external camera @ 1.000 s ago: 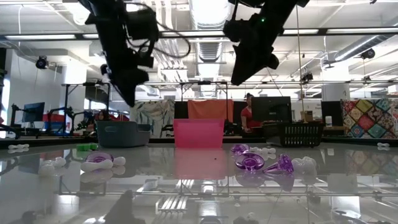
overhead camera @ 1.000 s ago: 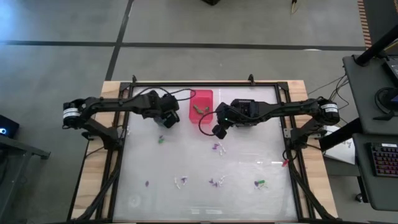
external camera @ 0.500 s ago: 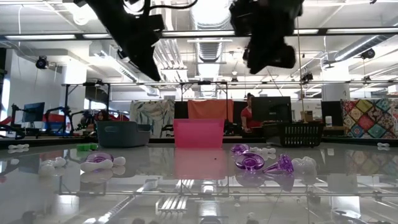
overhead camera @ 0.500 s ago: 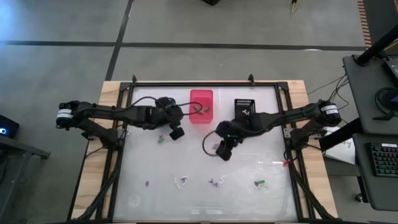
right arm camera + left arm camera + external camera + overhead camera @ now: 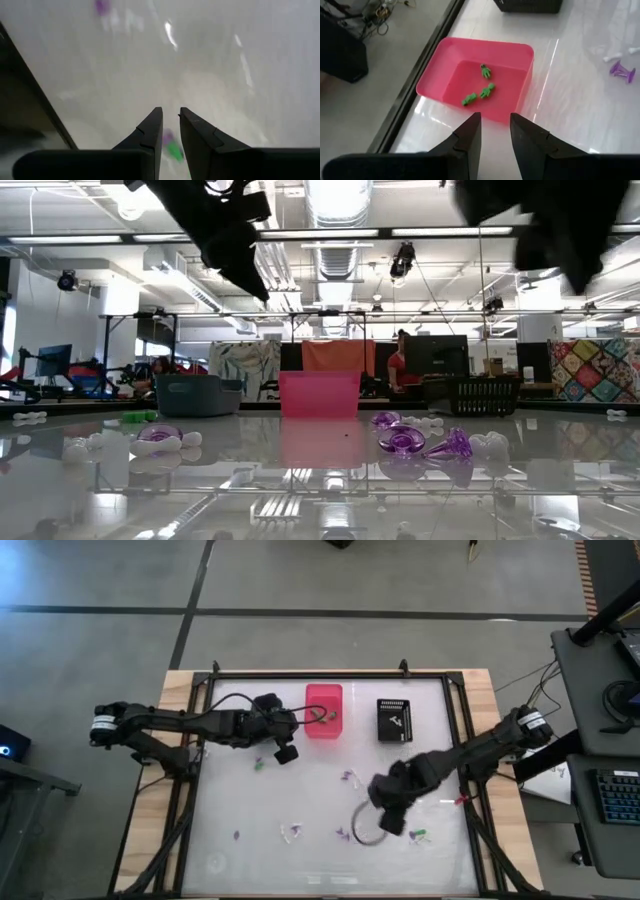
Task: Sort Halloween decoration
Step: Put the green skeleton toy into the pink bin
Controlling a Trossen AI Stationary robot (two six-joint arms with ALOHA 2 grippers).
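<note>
**Sorting table, trinkets part-sorted**

Left gripper (image 5: 285,753): beside pink bin (image 5: 323,710), fingers slightly parted, empty. Bin holds three green trinkets (image 5: 481,90). Purple, white and green trinkets (image 5: 350,778) lie scattered on the table (image 5: 230,800). Right gripper (image 5: 392,822): over a green-purple trinket (image 5: 172,146), narrowly parted, empty.

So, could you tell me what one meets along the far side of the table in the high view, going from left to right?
Left gripper → pink bin with green trinkets inside → black bin.
</note>
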